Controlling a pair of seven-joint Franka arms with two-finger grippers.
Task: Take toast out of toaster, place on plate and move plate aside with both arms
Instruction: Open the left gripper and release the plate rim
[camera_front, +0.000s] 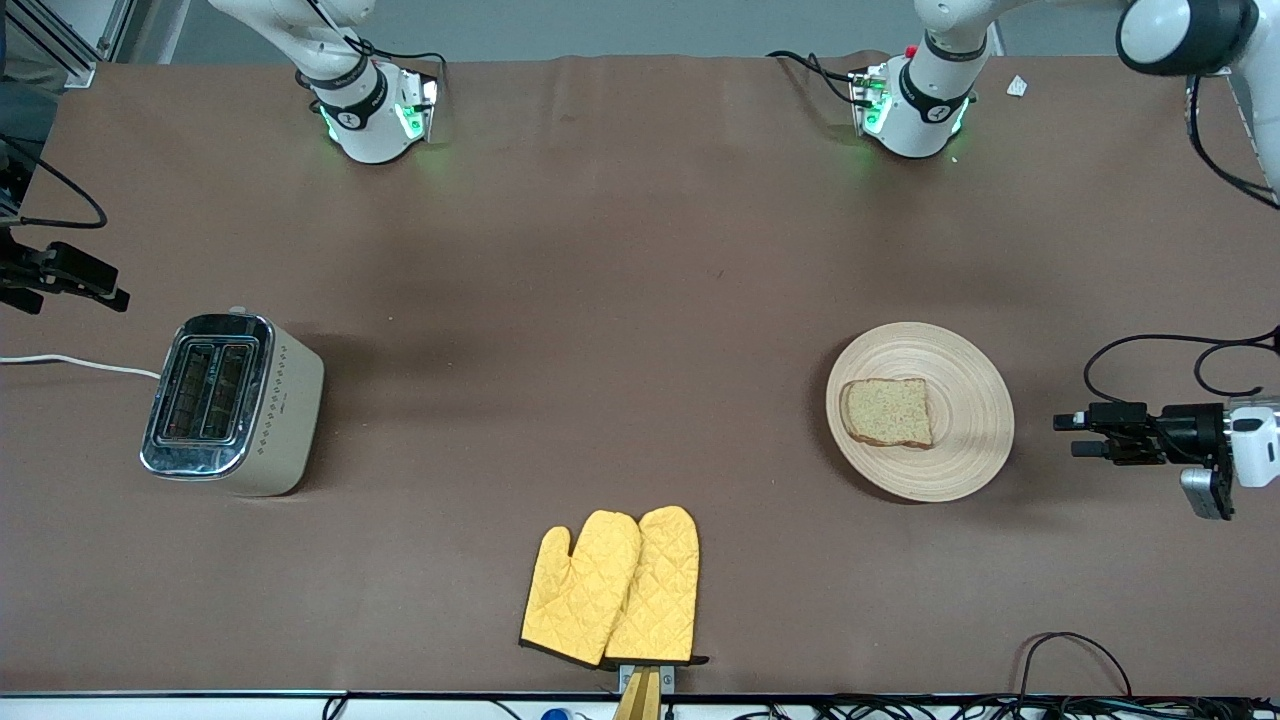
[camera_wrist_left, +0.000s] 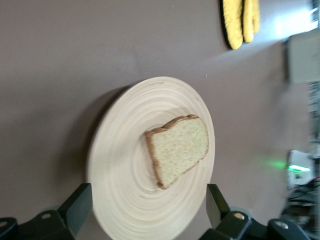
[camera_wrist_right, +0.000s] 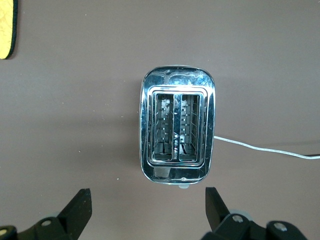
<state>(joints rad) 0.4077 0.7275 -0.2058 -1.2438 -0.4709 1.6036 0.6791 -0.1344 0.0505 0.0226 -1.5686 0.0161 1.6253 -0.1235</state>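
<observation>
The toast (camera_front: 888, 412) lies flat on the round beige wooden plate (camera_front: 965, 425), toward the left arm's end of the table. My left gripper (camera_front: 1070, 436) is open and empty, a little way off the plate's rim on the side of the left arm's end. In the left wrist view its open gripper (camera_wrist_left: 147, 207) frames the plate (camera_wrist_left: 125, 165) and toast (camera_wrist_left: 179, 147). My right gripper (camera_front: 95, 282) is open and empty, up beside the toaster (camera_front: 230, 405). The right wrist view shows this gripper (camera_wrist_right: 147, 210) open, with the toaster (camera_wrist_right: 177, 131) seen from above.
The toaster's two slots look empty; its white cord (camera_front: 70, 362) runs off the table's right-arm end. A pair of yellow quilted oven mitts (camera_front: 615, 585) lies at the table edge nearest the front camera. Cables hang along that edge.
</observation>
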